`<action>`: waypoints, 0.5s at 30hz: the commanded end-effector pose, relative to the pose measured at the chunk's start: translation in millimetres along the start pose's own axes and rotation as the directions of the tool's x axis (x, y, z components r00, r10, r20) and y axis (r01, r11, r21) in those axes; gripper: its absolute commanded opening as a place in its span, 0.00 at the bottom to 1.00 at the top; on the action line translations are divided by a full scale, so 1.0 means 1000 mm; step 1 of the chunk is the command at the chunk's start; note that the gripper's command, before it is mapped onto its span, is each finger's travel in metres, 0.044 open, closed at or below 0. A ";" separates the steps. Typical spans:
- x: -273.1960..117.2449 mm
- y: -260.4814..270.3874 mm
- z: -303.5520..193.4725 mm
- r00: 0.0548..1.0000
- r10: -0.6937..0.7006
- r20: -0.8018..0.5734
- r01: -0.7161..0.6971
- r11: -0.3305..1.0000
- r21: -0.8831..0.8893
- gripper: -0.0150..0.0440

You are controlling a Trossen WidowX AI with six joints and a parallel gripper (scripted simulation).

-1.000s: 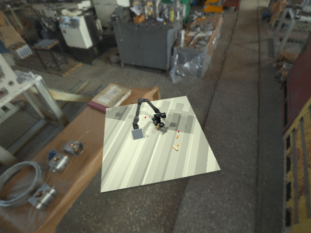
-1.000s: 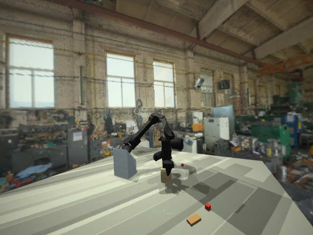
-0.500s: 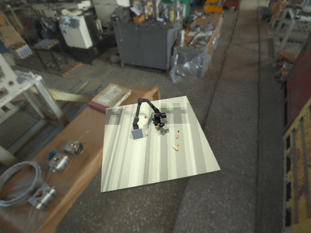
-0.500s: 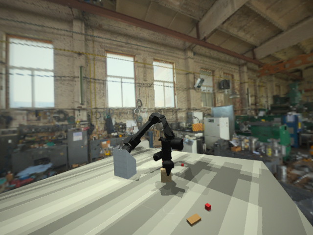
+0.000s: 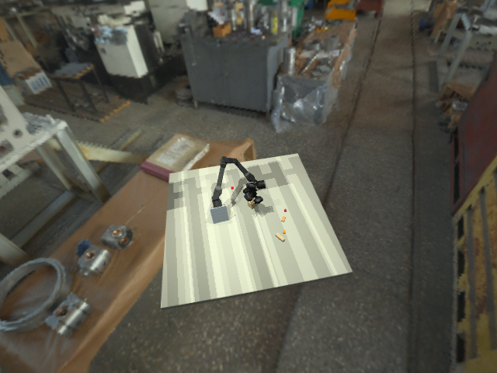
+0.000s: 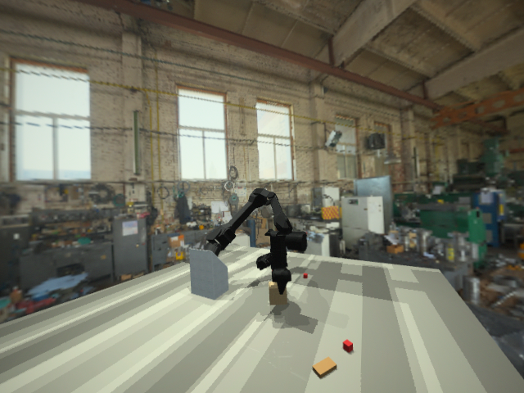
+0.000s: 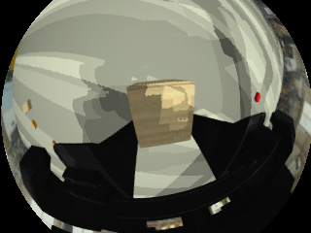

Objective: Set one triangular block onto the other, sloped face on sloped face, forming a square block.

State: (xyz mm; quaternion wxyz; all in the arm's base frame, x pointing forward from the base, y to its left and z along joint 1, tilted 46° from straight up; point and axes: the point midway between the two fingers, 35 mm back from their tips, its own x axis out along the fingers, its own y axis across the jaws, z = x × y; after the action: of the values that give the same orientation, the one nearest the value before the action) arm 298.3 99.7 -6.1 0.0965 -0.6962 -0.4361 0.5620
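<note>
The gripper points straight down and is closed on the upper triangular block, a tan wooden piece. Beneath it, tan wood reaches down to the table; the lower triangular block cannot be told apart from the upper one in any view. In the top view, this stack sits at about 3 o'clock from the grey base, near it. An orange flat block and a red cube lie close together toward the near edge. A second red cube lies beyond the gripper.
</note>
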 end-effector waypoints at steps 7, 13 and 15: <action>0.000 0.000 0.000 1.000 0.000 0.000 0.000 1.000 0.000 0.43; 0.000 0.000 0.000 1.000 0.000 0.000 0.000 1.000 0.000 0.70; 0.000 0.000 0.000 1.000 0.000 0.000 0.000 1.000 0.000 0.79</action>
State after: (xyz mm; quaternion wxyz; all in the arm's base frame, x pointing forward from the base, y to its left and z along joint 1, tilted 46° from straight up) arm 298.3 99.7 -6.1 0.0965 -0.6962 -0.4361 0.5620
